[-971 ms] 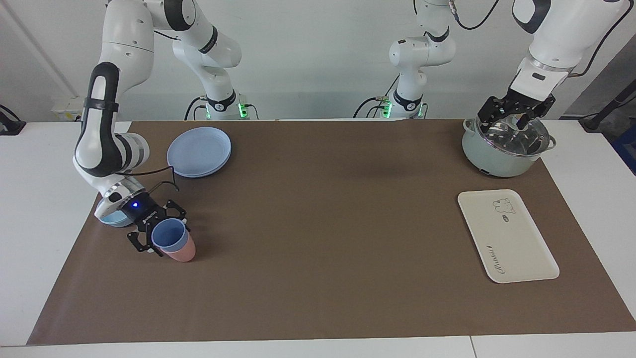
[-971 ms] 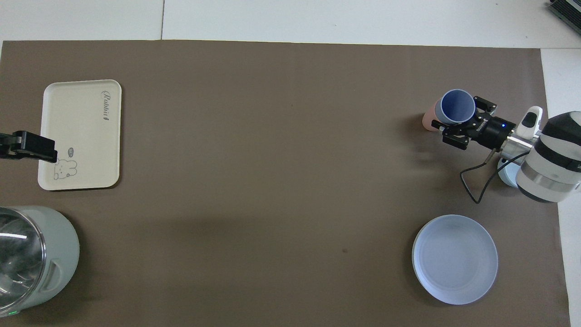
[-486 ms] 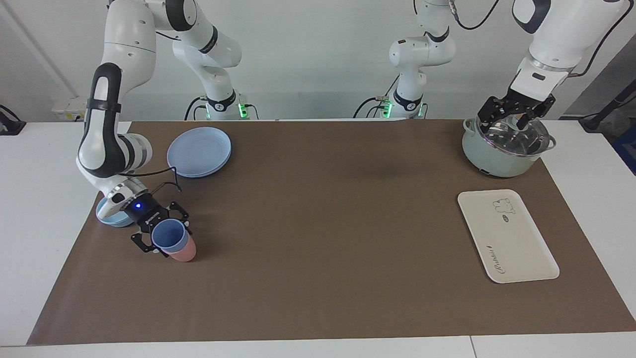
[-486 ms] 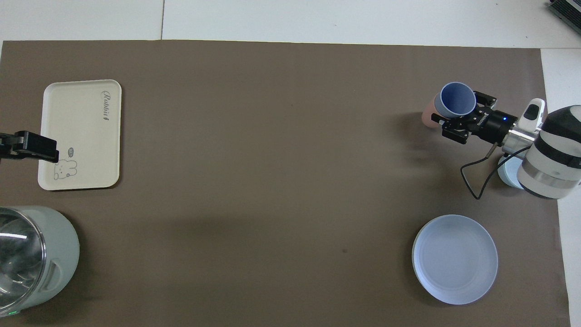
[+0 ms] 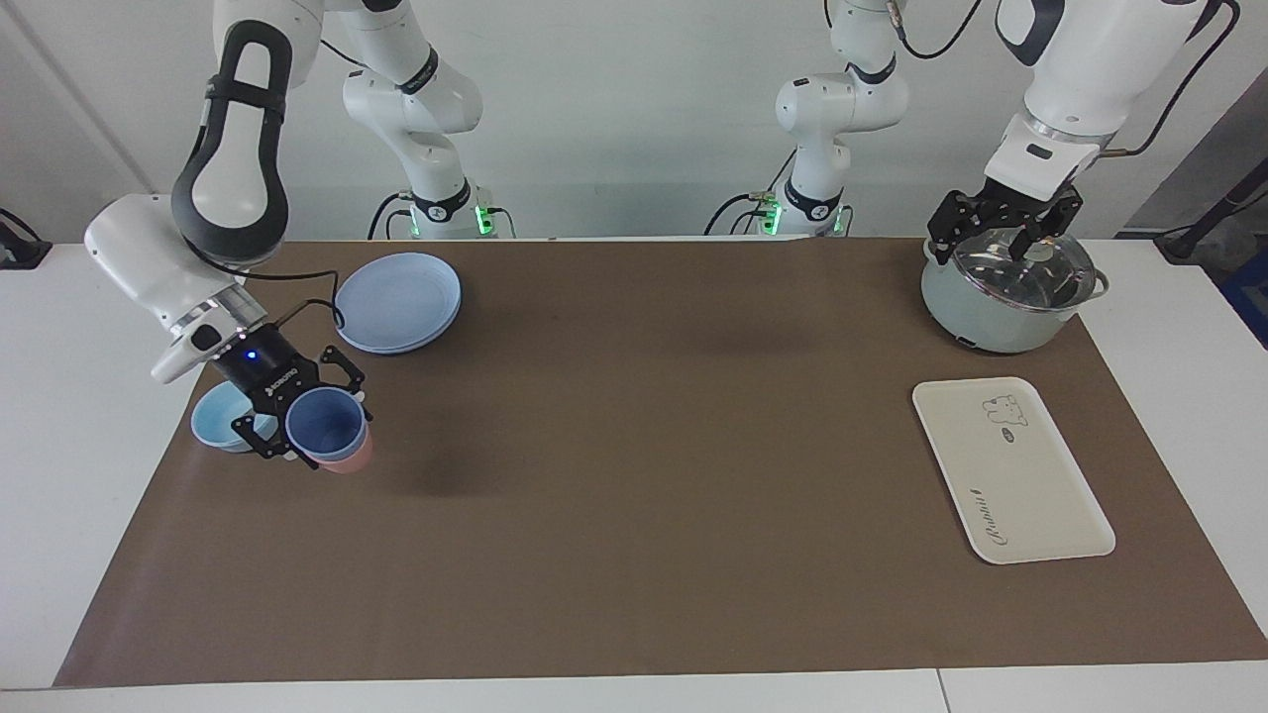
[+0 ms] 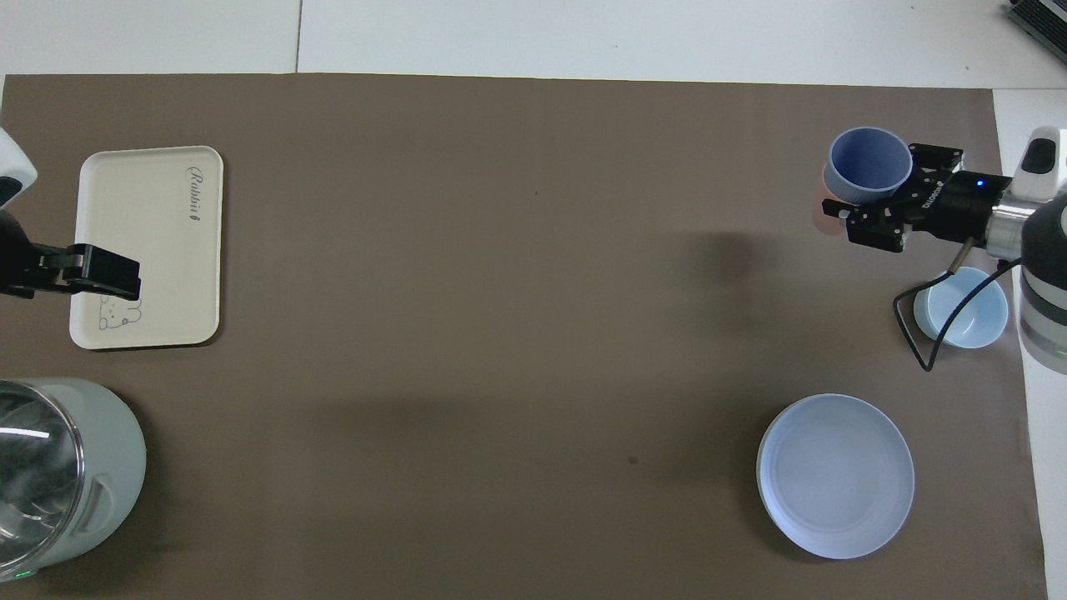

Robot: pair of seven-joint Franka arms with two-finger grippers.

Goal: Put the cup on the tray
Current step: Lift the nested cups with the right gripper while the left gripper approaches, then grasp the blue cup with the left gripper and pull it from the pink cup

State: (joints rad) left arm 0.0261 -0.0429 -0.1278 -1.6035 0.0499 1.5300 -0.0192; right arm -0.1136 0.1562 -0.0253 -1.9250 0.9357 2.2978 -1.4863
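My right gripper is shut on the periwinkle-blue cup and holds it tilted in the air over the mat at the right arm's end. The cup also shows in the overhead view, next to the gripper. The salmon-pink tumbler sits around the cup's base and hangs off the table with it. The cream tray lies flat at the left arm's end and holds nothing. My left gripper is open over the tray.
A light-blue bowl sits on the mat just beside the right gripper. A round blue plate lies nearer to the robots. A pale green pot with a glass lid stands nearer to the robots than the tray.
My right gripper has lifted the cup, with the pink tumbler on it, off the mat and swung toward the mat's edge, which uncovers the bowl. My left gripper has shifted slightly.
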